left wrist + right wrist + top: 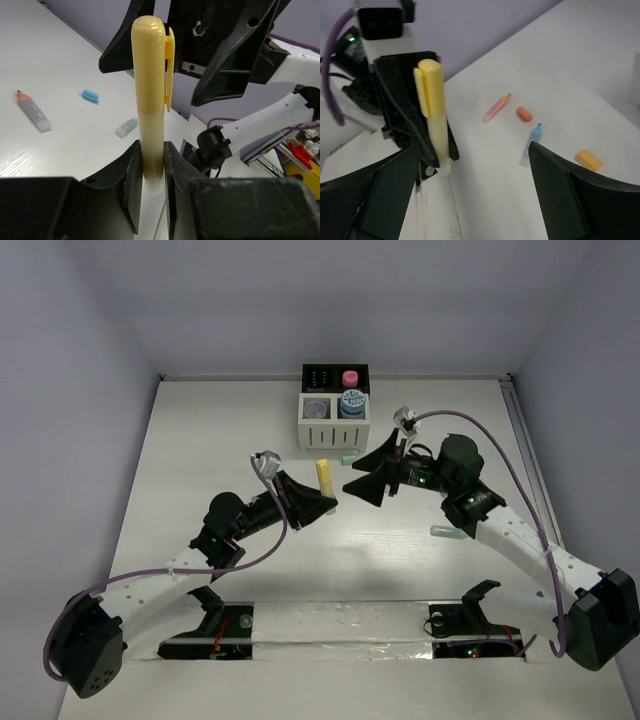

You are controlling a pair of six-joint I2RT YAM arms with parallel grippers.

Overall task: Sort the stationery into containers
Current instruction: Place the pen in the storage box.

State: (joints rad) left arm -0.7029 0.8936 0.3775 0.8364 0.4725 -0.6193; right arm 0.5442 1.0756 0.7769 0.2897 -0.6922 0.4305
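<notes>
Yellow plastic marks the item in play: a capped highlighter [150, 75] stands upright, cap and clip at the top. Its lower end is pinched between the left fingers [131, 170]. From overhead it sits near the middle of the desk [200, 570], at 6 o'clock from the organiser [320, 437].

The right fingers [565, 190] are spread wide and hold nothing. They face the highlighter from its 3 o'clock side, one finger to each side of it and apart from it.

The organiser stands at 12 o'clock on the desk, near the far edge, with two black compartments behind and two white slatted ones in front.
- A pink stub [350, 378] stands in the rear right black compartment.
- A blue-white roll [351, 403] fills the front right white one.
- A greyish roll [317, 408] lies in the front left white one.
- What the rear left black compartment holds cannot be made out.

A green stub [349, 459] lies on the desk just at 6 o'clock of the organiser. A clear tube [445, 531] lies at 4 o'clock from the highlighter, beside the right arm.

The right wrist camera shows four more loose pieces on the desk at 3 o'clock of the highlighter. They are an orange-tipped pen [496, 107], an orange stub [524, 114] just beside its tip, a blue-tipped tube [531, 142] and a yellow-orange stub [589, 160].
</notes>
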